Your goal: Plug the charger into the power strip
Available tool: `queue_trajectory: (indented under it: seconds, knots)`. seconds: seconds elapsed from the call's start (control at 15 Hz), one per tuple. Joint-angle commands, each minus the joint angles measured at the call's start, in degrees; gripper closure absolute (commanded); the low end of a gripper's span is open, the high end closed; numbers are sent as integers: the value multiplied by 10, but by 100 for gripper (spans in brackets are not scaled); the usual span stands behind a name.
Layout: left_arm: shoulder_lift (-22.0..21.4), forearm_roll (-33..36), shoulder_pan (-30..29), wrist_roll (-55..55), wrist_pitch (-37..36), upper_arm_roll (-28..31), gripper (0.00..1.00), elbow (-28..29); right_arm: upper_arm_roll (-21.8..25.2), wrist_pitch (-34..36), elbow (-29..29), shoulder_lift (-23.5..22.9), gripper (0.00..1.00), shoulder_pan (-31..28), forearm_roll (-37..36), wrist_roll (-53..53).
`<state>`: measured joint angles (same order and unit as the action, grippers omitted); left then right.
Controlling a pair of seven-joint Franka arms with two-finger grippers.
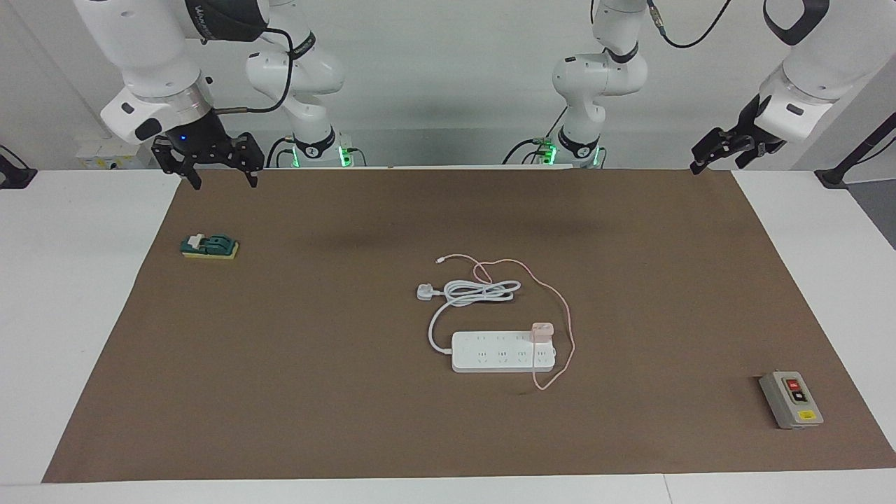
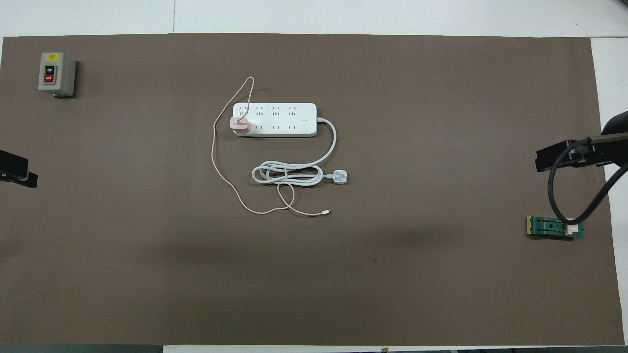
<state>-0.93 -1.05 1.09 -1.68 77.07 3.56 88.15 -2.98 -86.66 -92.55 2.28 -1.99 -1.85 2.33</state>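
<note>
Left tool [image 1: 707,155]: hanging spread and empty over the brown mat's corner.
Right tool [image 1: 218,175]: waiting spread, empty.
Pale-pink cube charger [image 1: 542,332]: sitting in the long white power strip [image 1: 501,352], mid-counter.

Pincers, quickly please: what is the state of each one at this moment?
Left pincer: open, holding nothing, raised over the table edge at the left arm's end.
Right pincer: open, holding nothing, raised over the mat's corner.
</note>
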Motion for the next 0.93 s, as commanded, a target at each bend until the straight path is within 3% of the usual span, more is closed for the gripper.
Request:
queue_trajectory:
  seconds: [0.0, 0.66, 0.86]
  knots:
    - [-14, 6, -10, 12, 12, -9, 0, 15, -6, -7, -4, 6, 0, -7, 9, -8]
    - [-12, 5, -6, 13, 19, -8, 0, 15, -6, -7, -4, 6, 0, -7, 9, -8]
    - [-8, 7, -6, 16, 55, -9, 0, 18, -6, -7, -4, 6, 0, -8, 9, -8]
